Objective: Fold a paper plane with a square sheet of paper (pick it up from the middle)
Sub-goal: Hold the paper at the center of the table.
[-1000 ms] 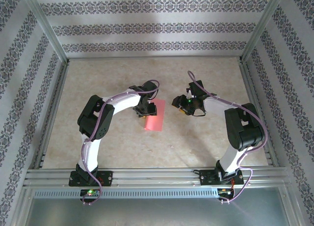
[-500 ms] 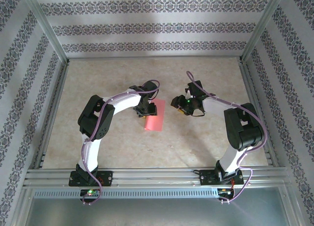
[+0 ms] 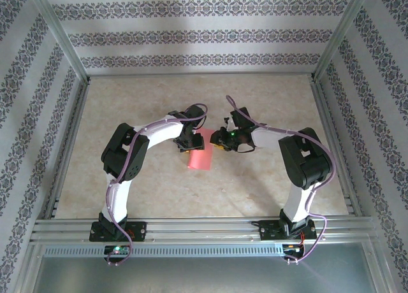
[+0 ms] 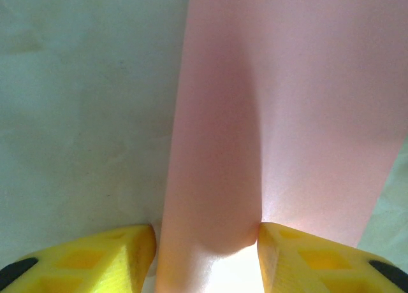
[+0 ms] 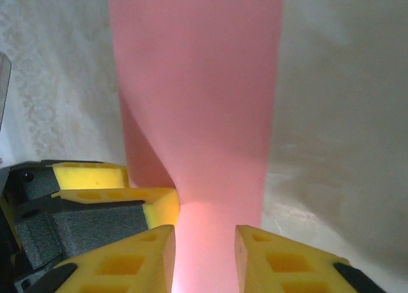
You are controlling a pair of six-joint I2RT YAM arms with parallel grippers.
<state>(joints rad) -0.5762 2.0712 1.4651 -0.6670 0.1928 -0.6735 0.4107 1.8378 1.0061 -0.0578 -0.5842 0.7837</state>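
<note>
The square sheet of paper [image 3: 201, 158] is salmon pink and lies mid-table, with its middle lifted. My left gripper [image 3: 189, 142] is at the middle, part open around a raised hump of the paper [image 4: 287, 114]. In the left wrist view, both yellow fingers of the left gripper [image 4: 207, 255] are at the hump's sides. My right gripper [image 3: 215, 140] has come in from the right. In the right wrist view, the right gripper [image 5: 205, 258] has its fingers apart and open, and the paper [image 5: 197, 102] lies in the gap and under the right finger. The left gripper's fingers [image 5: 150, 204] show just beside it.
The beige tabletop [image 3: 153, 102] is bounded by aluminium rails [image 3: 191, 226] at the near edge and by patterned walls on the other three sides. The two grippers stand very close together over the paper's middle.
The right arm has swung left to the paper and its jaws have narrowed. The left gripper and the paper have stayed put.
</note>
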